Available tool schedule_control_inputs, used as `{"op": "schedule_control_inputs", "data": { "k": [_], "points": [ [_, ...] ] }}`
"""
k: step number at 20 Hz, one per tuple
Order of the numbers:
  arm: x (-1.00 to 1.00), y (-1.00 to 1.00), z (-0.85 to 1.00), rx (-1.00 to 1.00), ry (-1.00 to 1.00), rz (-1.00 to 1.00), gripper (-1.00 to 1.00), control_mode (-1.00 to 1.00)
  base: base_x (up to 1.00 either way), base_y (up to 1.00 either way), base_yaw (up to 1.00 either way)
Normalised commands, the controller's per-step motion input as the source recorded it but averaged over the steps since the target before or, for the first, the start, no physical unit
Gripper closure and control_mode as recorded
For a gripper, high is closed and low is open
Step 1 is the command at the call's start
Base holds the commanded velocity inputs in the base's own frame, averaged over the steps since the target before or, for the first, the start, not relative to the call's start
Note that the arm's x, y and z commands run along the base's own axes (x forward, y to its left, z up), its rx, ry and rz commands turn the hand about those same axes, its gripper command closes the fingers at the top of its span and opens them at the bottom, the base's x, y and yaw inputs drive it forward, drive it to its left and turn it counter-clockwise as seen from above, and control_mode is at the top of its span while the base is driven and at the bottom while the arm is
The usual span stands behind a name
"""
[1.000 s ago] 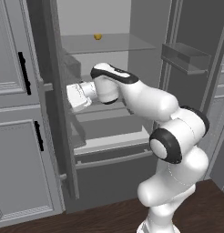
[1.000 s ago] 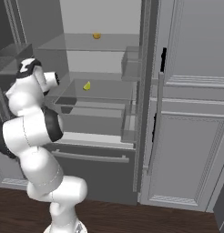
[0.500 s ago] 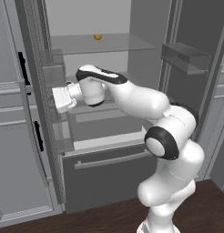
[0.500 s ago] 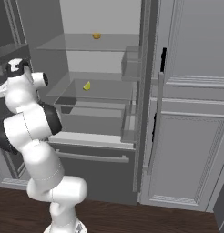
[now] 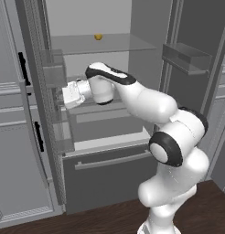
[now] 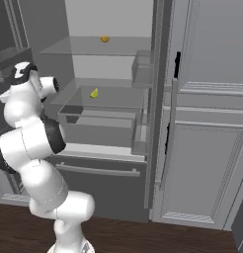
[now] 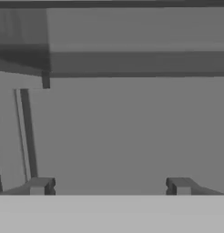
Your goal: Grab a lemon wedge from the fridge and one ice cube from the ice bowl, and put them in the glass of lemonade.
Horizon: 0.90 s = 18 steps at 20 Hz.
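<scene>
Fridge (image 6: 158, 99) stood with doors swung open for access. Lemon wedge (image 6: 94, 93) lay on middle glass shelf, near front edge. Gripper (image 7: 109, 186) faced left door's inner wall, jaws wide apart, empty, backing away from door.

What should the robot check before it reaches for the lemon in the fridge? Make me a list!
1. Fridge doors open: ok, shelves show in both base views.
2. Gripper open: ok, the finger tips stand wide apart.
3. Gripper empty: ok, nothing lies between the tips.
4. Lemon wedge found: ok, a small yellow piece lies on the middle shelf. Another yellow piece sits on the top shelf.
5. Gripper aimed at the wedge: not ok, the hand points toward the left door, and the hand view shows grey panels.
6. Clear way to the wedge: cannot tell.
</scene>
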Motion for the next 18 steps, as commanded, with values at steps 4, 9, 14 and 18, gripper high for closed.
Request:
{"op": "schedule_control_inputs", "data": {
  "k": [4, 9, 14, 18],
  "points": [
    [-0.19, -0.72, 0.28, 0.00, 0.25, -0.22, -1.00, -1.00, 0.00, 0.00, 0.00],
    [-0.08, -0.59, 0.23, -0.07, 0.33, -0.23, -1.00, -1.00, 0.00, 0.00, 0.00],
    [0.00, -0.53, 0.16, -0.21, 0.47, -0.28, -1.00, -1.00, 0.00, 0.00, 0.00],
    [0.01, -0.66, 0.02, -0.33, 0.44, -0.40, -1.00, -1.00, 0.00, 0.00, 0.00]
  ]
}}
